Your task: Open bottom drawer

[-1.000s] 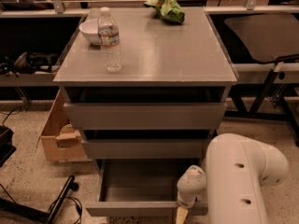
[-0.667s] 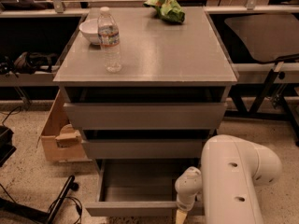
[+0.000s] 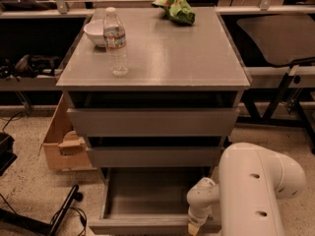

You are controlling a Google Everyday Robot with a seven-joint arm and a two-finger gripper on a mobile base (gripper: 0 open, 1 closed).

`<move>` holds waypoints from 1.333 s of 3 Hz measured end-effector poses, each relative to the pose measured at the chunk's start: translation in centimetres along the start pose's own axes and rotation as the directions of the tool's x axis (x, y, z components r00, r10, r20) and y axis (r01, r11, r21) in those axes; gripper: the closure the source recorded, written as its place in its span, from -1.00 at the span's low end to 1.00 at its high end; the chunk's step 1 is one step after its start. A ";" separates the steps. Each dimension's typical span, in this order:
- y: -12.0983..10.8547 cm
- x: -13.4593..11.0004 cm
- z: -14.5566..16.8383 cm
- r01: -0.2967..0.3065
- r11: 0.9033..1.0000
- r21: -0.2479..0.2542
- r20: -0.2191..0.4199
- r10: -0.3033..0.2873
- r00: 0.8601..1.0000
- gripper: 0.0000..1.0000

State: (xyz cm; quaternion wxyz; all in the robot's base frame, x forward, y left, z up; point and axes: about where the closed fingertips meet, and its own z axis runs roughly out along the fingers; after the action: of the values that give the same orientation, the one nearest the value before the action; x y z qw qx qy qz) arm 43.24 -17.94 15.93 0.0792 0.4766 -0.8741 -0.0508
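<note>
Since the earlier frame, the arm's white housing [image 3: 258, 191] has slid slightly to the right and the pincer [image 3: 193, 228] has sunk a little lower. The bottom drawer [image 3: 147, 191] has come with it, so its front lip sits slightly farther out from under the worktop's front edge. Nothing on the worktop [image 3: 172, 63] has shifted.

I see the bottom drawer pulled well out, below and ahead of the worktop's front edge, with its plain grey tray open to view. Its long axis runs left to right, parallel to that front edge. Its slim front faces away from the cabinet, toward the arm. The middle drawer front [image 3: 155, 156] and the tall top drawer front [image 3: 152, 122] are both shut above it.

The pincer hangs from its white wrist at the right end of the drawer's front lip, below the worktop's front right corner. Its tan tip is right at the lip, though I cannot tell whether the two touch. I also cannot tell whether the pincer is apart, together or clamped on the lip.

On the worktop, a water bottle [image 3: 116, 41] stands upright near the left edge. A white bowl [image 3: 94, 32] sits just behind it at the back left corner. A crumpled green bag [image 3: 176, 9] lies at the back edge, right of the middle. A cardboard box [image 3: 61, 141] rests on the floor beside the cabinet's left side.
</note>
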 end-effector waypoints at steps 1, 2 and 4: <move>0.7 0.5 -0.3 -0.014 1.000 -0.002 -0.009 0.014 1.000 0.87; 1.5 1.1 -0.4 -0.030 1.000 -0.006 -0.017 0.030 0.999 1.00; 2.7 2.1 -0.4 -0.049 0.999 -0.018 -0.027 0.048 0.998 1.00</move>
State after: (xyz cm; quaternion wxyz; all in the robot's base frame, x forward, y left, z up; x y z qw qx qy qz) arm 40.00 -18.24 16.92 0.0965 0.4552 -0.8837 -0.0507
